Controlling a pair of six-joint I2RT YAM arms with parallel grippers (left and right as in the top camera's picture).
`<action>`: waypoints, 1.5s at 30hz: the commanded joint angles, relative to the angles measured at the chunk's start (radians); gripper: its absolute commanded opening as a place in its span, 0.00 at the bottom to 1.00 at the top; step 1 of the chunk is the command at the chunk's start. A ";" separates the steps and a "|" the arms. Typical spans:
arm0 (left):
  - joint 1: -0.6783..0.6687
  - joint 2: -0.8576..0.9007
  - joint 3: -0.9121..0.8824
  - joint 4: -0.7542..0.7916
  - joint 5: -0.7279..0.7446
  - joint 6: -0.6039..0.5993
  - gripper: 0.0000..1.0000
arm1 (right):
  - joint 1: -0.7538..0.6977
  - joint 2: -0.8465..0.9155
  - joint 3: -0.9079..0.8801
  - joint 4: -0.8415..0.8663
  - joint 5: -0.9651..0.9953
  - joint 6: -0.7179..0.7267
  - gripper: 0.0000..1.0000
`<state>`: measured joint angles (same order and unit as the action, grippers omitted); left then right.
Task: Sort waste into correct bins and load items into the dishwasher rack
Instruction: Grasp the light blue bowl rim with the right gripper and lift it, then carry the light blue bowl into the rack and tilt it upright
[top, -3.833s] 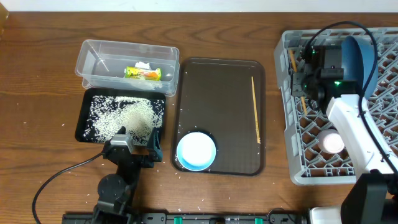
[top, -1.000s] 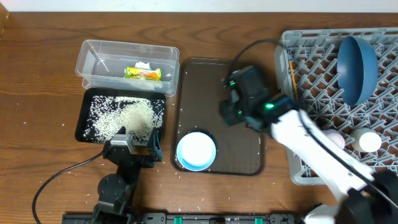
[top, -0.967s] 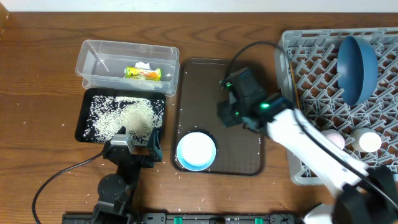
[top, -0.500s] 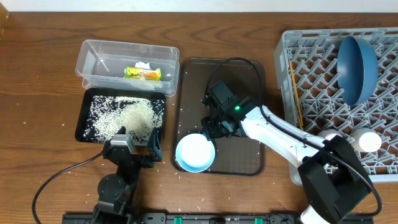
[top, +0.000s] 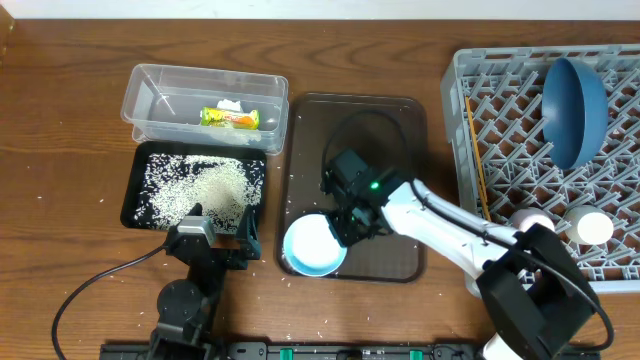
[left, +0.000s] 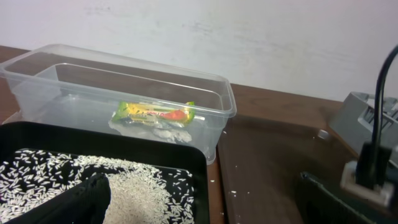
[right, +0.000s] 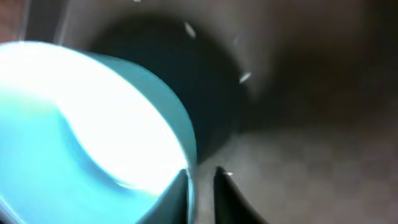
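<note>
The white bowl with pale blue rim (top: 313, 245) stands on the brown tray's front left. My right gripper (top: 346, 224) straddles its right rim (right: 190, 163), fingers (right: 200, 177) narrowly open, one inside and one outside. My left gripper (top: 215, 238) is open and empty (left: 202, 200) over the front edge of the black tray (top: 138, 158), which holds rice (left: 143, 186). The clear tub (top: 150, 80) holds the wrapper (top: 230, 117) and tissue (top: 231, 104). The grey rack (top: 470, 250) holds the blue plate (top: 573, 95), the pink cup (top: 527, 221), the white cup (top: 592, 228) and chopsticks (top: 474, 150).
The brown serving tray (top: 385, 130) lies between the bins and the rack. Loose rice grains are scattered on the table near the tray's front left (top: 300, 335). My right arm's cable loops over the tray's middle (top: 350, 125).
My right arm swung from the rack leftward across the brown tray and came down at the bowl's rim. The chopstick on the tray's right side no longer shows there. The left arm has not moved.
</note>
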<state>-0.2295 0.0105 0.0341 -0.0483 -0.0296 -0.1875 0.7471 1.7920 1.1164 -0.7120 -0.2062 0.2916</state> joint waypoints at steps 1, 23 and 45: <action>0.006 -0.006 -0.030 -0.020 -0.005 -0.012 0.96 | 0.006 -0.029 -0.010 0.022 0.046 0.030 0.01; 0.006 -0.006 -0.030 -0.020 -0.005 -0.012 0.96 | -0.359 -0.688 0.002 -0.242 1.158 0.194 0.01; 0.006 -0.006 -0.030 -0.020 -0.005 -0.012 0.96 | -0.465 -0.703 0.004 -0.089 1.361 -0.002 0.01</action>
<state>-0.2295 0.0105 0.0341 -0.0483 -0.0296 -0.1875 0.3099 1.1114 1.1114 -0.8227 1.0939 0.3065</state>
